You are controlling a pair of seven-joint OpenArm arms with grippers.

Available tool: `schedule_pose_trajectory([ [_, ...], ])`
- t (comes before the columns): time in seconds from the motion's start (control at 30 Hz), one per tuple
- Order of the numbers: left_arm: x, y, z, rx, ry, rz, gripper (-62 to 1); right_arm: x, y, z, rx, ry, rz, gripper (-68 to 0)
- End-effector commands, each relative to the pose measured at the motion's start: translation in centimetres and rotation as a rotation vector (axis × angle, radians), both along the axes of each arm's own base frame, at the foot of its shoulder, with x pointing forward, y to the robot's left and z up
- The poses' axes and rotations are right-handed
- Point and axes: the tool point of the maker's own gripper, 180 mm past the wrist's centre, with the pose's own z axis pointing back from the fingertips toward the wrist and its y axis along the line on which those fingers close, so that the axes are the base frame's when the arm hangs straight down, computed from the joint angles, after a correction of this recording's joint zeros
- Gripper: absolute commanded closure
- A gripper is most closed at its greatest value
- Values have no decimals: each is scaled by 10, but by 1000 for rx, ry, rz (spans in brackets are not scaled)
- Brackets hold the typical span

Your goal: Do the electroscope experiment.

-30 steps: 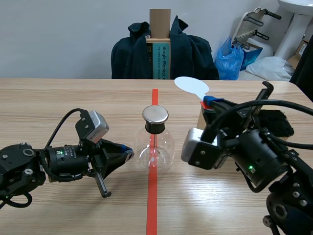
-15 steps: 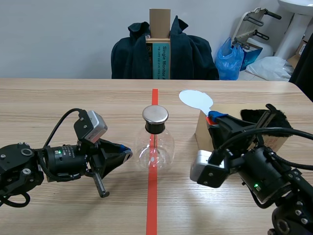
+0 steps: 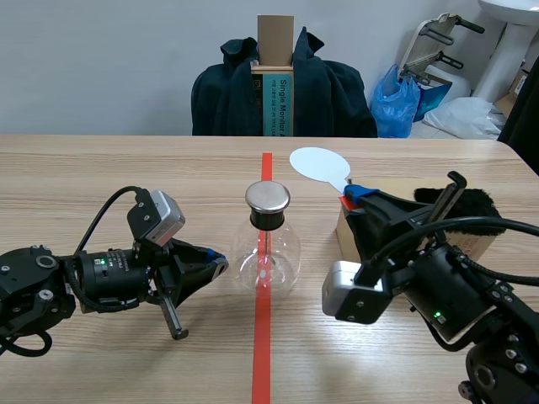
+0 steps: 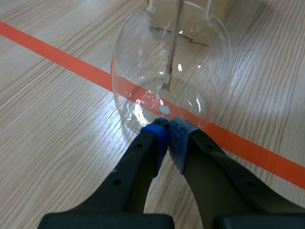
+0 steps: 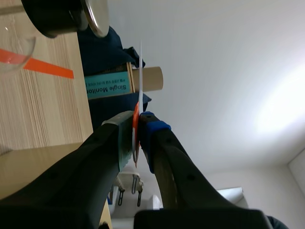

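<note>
Just ahead of the left gripper (image 4: 167, 131), clenched on nothing: a round glass flask (image 4: 171, 62) upright on the red tape line, perhaps touching the pads. Pinched in the right gripper (image 5: 138, 119), to the side of the flask's metal cap (image 3: 268, 197): a white paddle (image 3: 320, 164), held about level, disc outward. Behind that gripper, a cardboard box (image 3: 344, 229).

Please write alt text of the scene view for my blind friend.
A glass flask with a metal cap stands on a red tape line between two robot arms. The left gripper, shut, points at its side; the right gripper holds a white paddle near the cap.
</note>
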Motion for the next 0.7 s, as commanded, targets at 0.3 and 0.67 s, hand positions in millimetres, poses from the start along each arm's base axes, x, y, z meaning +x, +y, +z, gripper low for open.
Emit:
schedule_pose_trajectory([
  [0.3, 4, -2, 9, -26, -18, 5, -27, -13, 19, 12, -19, -59, 154, -7],
  [0.67, 4, -2, 9, -26, -18, 5, -27, -26, 31, 6, -46, -46, 251, -7],
])
